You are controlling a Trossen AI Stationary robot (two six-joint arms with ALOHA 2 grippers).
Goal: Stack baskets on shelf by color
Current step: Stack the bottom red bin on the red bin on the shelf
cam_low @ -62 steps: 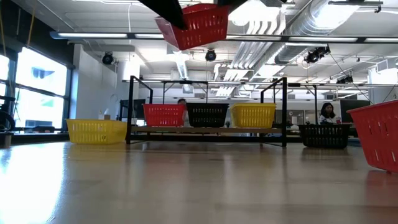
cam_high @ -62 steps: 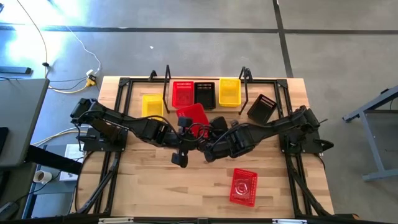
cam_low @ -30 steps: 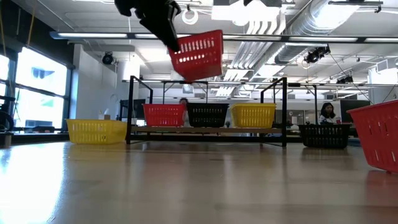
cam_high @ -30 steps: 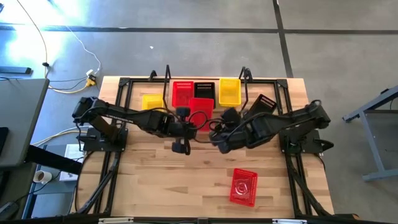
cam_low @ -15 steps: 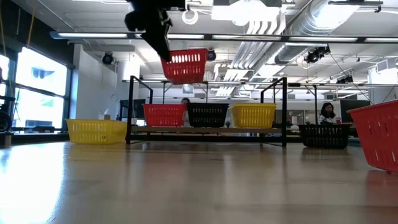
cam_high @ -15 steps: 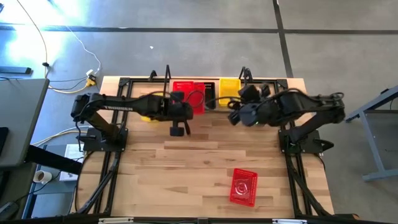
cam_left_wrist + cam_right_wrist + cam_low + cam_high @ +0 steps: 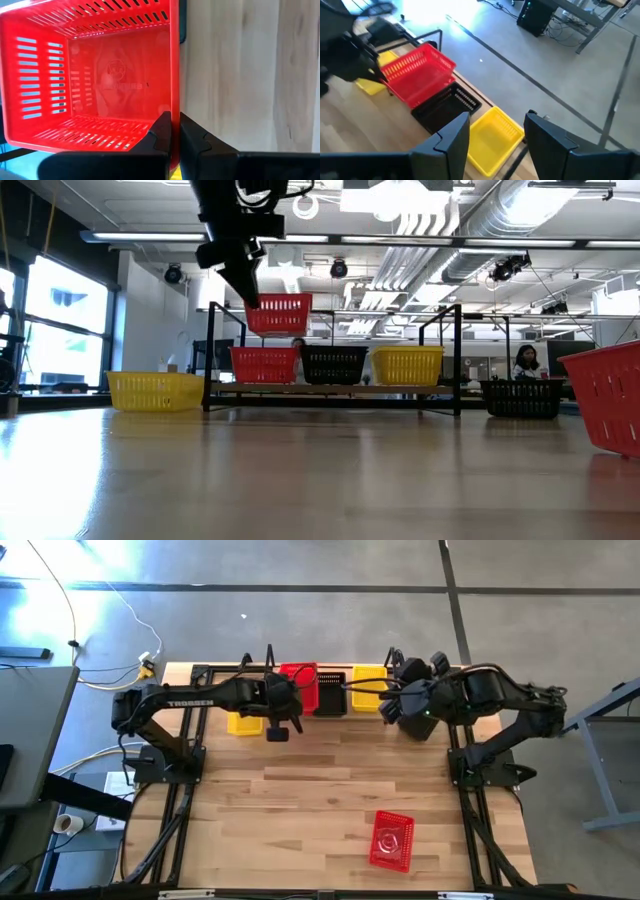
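Left hand [image 7: 174, 135]: closed on the rim of a red basket [image 7: 95, 75], one finger inside the wall and one outside; seen in the low view held up above the shelf
Held red basket: carried level in the air, directly over the red basket on the shelf [image 7: 264, 364], with a clear gap between the two in the low view
Shelf [image 7: 335, 389]: a light plank between upright black wire frames at the far edge of the table [image 7: 320, 800]; three baskets are set on it in a row
Row on shelf: red at one end, a black basket [image 7: 333, 364] in the middle, a yellow basket [image 7: 407, 365] at the other end, each just beside the next
Right hand [image 7: 494, 131]: held open and empty, raised near the yellow end of the shelf, by the right wire frame in the high view
Second yellow basket [image 7: 243, 722]: set on the table just outside the left end of the shelf, partly covered by the left arm in the high view
Second black basket [image 7: 518, 397]: set on the table beyond the right end of the shelf
Loose red basket [image 7: 392, 840]: lying on the near right part of the table, well apart from the shelf
Background: a person [image 7: 526, 362] is seen far off in the room beyond the table
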